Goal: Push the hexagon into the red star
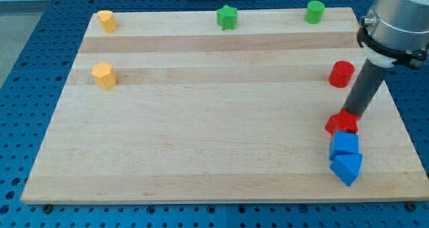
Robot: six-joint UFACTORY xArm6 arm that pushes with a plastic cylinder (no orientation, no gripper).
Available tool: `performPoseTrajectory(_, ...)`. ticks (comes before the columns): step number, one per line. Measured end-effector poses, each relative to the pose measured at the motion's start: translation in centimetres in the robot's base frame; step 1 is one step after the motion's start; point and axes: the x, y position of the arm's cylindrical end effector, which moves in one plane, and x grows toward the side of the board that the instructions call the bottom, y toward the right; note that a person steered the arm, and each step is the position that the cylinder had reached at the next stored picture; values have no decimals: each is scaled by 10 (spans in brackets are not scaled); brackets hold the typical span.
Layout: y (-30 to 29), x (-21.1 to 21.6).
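Note:
A yellow hexagon block (104, 74) sits at the view's left on the wooden board (201, 141). The red star (339, 125) lies far off at the view's right, just above a blue cube (344, 144) and a blue triangular block (347, 168). My tip (350, 115) rests at the red star's upper right edge, touching it or very close, and the rod hides part of the star. The tip is far to the right of the hexagon.
A second yellow block (106, 19), perhaps a heart, sits at the top left corner. A green star (227, 17) and a green cylinder (315, 11) sit along the top edge. A red cylinder (342, 74) stands above the red star, near the right edge.

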Motion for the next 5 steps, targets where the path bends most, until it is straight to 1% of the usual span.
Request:
performPoseTrajectory(1, -3, -31)
performPoseTrajectory(2, -72, -34)
performPoseTrajectory(3, -173, -16)
performPoseTrajectory(4, -310, -8)
performPoseTrajectory(5, -422, -14)
